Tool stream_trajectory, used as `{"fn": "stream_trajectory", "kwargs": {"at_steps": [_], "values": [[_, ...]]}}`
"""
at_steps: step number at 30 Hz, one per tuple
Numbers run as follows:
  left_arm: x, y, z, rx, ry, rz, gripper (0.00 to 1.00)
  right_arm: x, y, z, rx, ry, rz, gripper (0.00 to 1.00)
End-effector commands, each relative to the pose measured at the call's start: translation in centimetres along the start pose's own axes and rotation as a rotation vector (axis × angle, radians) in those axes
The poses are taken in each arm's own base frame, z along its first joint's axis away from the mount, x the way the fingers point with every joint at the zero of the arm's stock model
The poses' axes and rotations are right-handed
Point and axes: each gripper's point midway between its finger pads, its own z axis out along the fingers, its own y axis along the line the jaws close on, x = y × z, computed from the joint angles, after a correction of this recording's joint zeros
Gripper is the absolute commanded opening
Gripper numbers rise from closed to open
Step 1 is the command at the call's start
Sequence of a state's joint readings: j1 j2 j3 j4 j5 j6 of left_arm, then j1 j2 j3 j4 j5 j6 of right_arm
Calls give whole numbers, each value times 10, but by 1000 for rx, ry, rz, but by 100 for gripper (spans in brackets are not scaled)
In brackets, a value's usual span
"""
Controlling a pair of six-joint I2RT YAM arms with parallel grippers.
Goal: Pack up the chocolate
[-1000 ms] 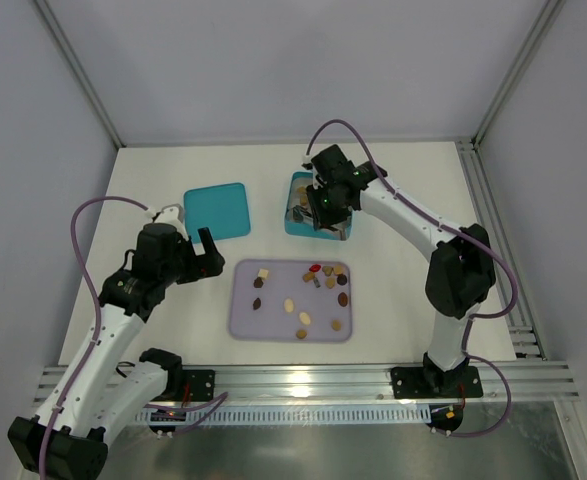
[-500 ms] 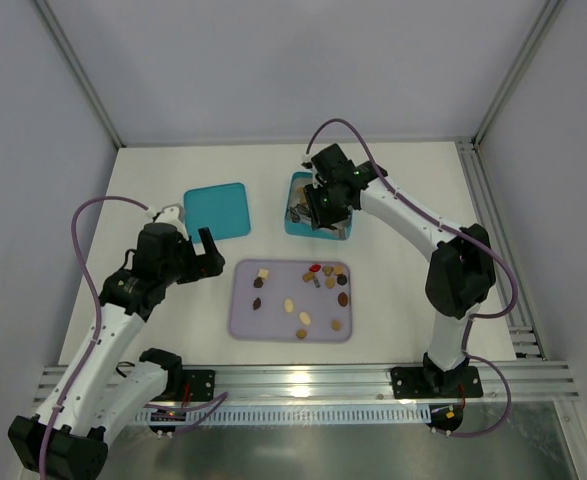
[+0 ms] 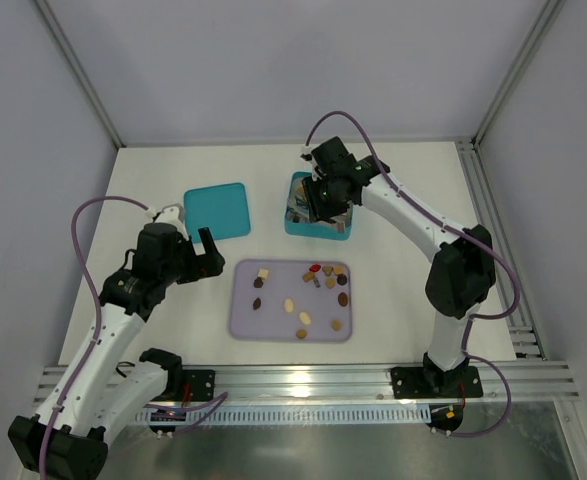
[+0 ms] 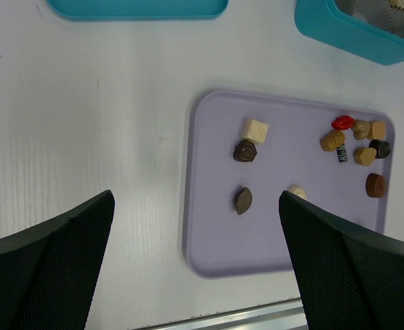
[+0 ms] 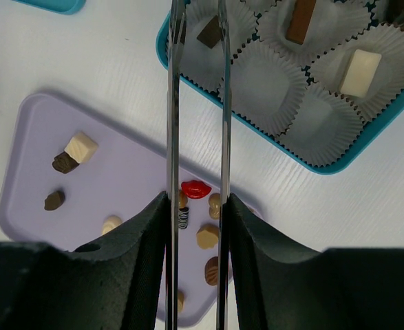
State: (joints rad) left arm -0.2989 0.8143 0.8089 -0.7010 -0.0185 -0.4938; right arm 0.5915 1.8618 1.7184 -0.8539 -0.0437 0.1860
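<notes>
Chocolate pieces [image 4: 254, 129] lie loose on the lilac tray [image 4: 291, 234], right of the wide-open, empty left gripper [image 4: 196, 196]. Further right, over the teal box [image 4: 332, 31], the right gripper [image 5: 197, 14] stands slightly parted, apparently gripping nothing, about a brown piece [image 5: 208, 31] lying in a paper cup. A straight lift should leave it seated.

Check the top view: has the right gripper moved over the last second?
Yes. The right gripper edged slightly toward the far side of the teal box, away from its near wall, which now shows more.
</notes>
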Motion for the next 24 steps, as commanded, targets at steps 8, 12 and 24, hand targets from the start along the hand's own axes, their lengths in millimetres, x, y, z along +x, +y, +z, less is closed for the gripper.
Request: {"fn": "stream_trajectory", "kwargs": {"at_steps": [8, 12, 24], "values": [[-9, -3, -4, 7, -38, 0, 100, -32, -2, -66, 12, -164, -1, 41], [-10, -4, -5, 14, -41, -1, 100, -15, -4, -88, 9, -172, 7, 41], [-8, -5, -5, 19, -37, 1, 100, 90, -17, -114, 12, -68, 74, 40]]}}
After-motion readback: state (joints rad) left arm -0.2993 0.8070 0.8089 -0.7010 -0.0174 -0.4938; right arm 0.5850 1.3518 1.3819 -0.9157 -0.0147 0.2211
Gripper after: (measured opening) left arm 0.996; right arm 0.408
